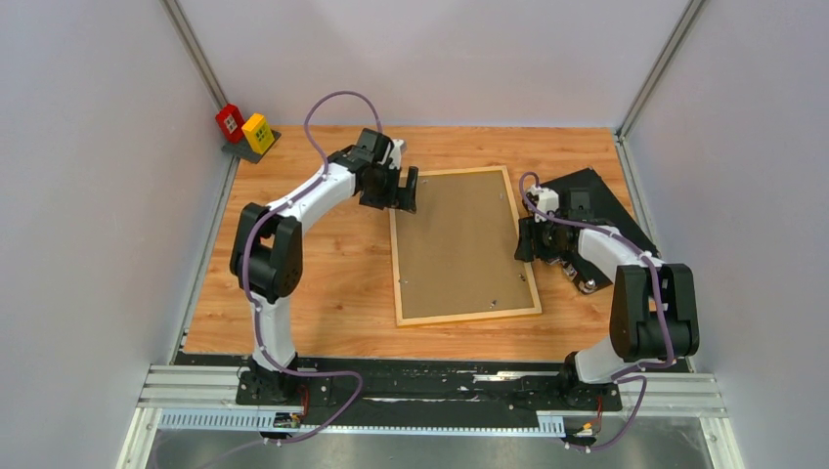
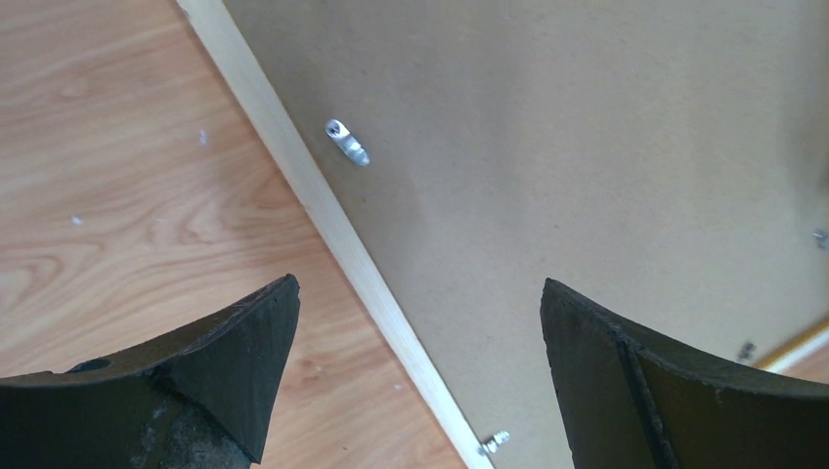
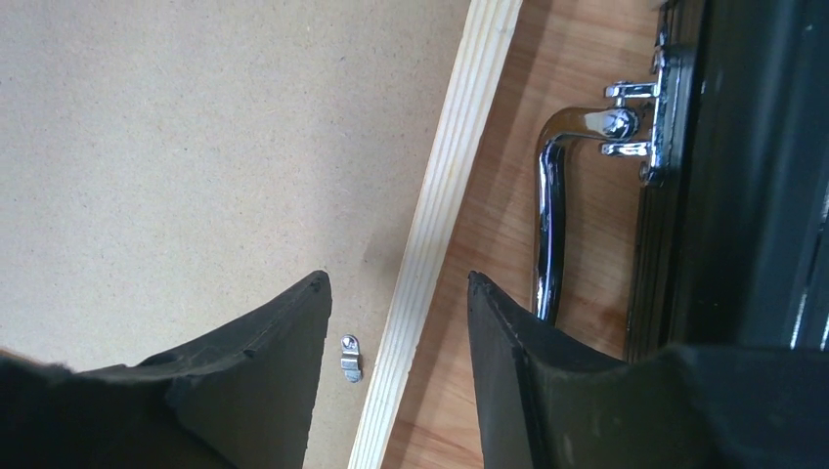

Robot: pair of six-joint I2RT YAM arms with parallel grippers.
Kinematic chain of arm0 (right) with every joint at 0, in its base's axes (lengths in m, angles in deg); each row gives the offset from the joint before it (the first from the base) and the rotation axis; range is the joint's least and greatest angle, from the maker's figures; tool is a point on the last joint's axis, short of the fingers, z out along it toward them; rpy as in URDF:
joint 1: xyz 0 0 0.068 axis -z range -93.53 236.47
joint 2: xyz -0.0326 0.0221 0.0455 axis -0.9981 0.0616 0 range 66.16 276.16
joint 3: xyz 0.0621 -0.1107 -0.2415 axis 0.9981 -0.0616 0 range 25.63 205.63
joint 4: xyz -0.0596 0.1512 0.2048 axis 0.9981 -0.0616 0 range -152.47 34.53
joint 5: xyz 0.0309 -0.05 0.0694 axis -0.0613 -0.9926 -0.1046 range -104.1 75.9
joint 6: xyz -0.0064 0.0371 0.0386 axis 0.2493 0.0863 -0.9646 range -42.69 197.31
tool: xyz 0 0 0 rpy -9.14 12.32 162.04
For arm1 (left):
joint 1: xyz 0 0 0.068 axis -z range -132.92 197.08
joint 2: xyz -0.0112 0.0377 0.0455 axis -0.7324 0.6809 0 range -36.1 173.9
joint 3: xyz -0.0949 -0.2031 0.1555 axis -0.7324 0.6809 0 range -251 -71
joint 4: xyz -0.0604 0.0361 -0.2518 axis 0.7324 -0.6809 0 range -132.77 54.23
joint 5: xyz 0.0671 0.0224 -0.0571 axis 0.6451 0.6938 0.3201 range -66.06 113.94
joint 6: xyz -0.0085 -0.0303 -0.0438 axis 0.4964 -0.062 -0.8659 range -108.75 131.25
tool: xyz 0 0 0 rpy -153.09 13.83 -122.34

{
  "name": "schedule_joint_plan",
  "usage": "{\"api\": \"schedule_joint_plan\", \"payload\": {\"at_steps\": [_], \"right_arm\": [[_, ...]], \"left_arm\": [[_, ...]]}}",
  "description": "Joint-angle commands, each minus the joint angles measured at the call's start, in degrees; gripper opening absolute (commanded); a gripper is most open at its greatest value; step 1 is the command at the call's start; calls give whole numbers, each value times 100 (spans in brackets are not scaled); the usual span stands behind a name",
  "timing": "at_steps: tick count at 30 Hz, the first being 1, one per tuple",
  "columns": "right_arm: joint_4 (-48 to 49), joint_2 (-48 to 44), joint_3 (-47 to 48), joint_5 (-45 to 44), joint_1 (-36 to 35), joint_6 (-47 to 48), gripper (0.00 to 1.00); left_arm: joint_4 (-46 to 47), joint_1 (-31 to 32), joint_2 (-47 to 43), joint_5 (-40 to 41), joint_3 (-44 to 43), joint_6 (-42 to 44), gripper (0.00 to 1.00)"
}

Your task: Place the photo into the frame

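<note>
The frame [image 1: 467,317] lies face down in the middle of the table, its light wood rail around a brown hardboard backing panel [image 1: 459,244]. The photo is hidden or out of view. My left gripper [image 1: 403,191] hovers wide open over the frame's far left corner; in the left wrist view its jaws [image 2: 419,283] straddle the rail [image 2: 323,210] near a small metal clip [image 2: 347,143]. My right gripper [image 1: 525,239] stands partly open over the right rail [image 3: 459,147]. Its jaws [image 3: 398,277] span the rail beside a clip [image 3: 351,358], holding nothing.
A black case [image 1: 596,200] lies close to the right of the frame, its chrome handle [image 3: 552,195] just beside my right fingers. Red [image 1: 231,121] and yellow [image 1: 258,132] blocks sit in the far left corner. Grey walls close in on three sides.
</note>
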Motion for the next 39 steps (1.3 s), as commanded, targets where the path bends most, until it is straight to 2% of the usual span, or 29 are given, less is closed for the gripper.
{"api": "schedule_joint_plan", "payload": {"at_steps": [1,8,23,27,32,39], "right_arm": [[137,-1,205,-23,-54,-68,52],[140,21,181,14,-55,-94,52],[140,57,140,20,-55,-44,52],[139,115,154,58,-55,-46,52],[127,225,173,129,-57,-72,51],[45,249,196,368,-63,-108,52]], "left_arm": [[-48,-38,368,633,-430,543,100],[149,-36,1094,1324,-845,871,100],[-138,-216,2247,1146,-2204,397,97],[-117,-225,2196,1051,-2070,373,98],[42,-225,1760,906,-1629,356,100],[-48,-242,1193,588,-1501,351,100]]}}
